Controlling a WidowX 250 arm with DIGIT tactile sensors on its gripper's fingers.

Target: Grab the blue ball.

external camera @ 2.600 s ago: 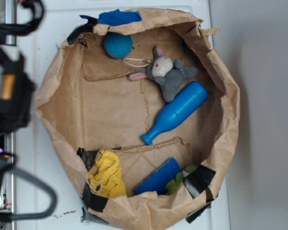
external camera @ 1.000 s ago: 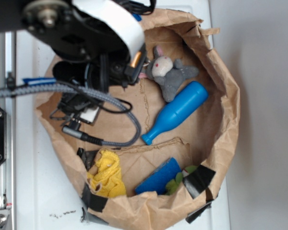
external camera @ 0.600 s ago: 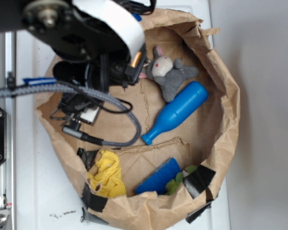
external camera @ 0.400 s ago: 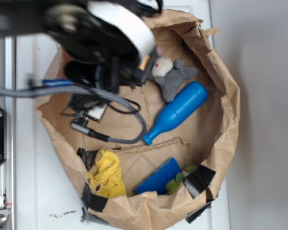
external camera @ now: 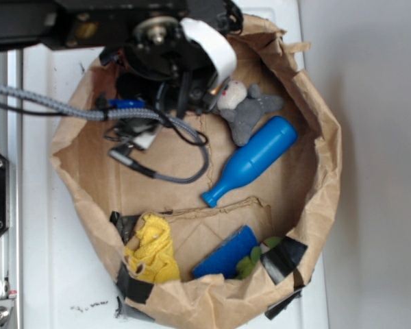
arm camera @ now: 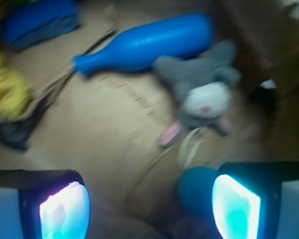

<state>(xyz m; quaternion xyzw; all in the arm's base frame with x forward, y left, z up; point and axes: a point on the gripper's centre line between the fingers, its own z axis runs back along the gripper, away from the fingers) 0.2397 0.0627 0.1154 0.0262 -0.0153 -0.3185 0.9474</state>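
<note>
In the blurred wrist view the gripper (arm camera: 149,206) is spread wide with nothing held; the ball (arm camera: 197,191) lies just inside its right finger (arm camera: 236,206). Beyond lie the mouse (arm camera: 202,89), then the bottle (arm camera: 144,42), a yellow toy (external camera: 151,250) and sponge (external camera: 226,252), all in the paper bag (external camera: 322,164). No writing is legible.

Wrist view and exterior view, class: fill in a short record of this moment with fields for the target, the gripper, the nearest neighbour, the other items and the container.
target: blue ball, low in the wrist view, against the inner side of the right-hand pad
gripper: gripper open, nothing held
nearest neighbour: plush mouse, just beyond the ball
other items: blue bottle lying on its side; yellow toy; blue sponge
container: brown paper bag, opened wide
</note>
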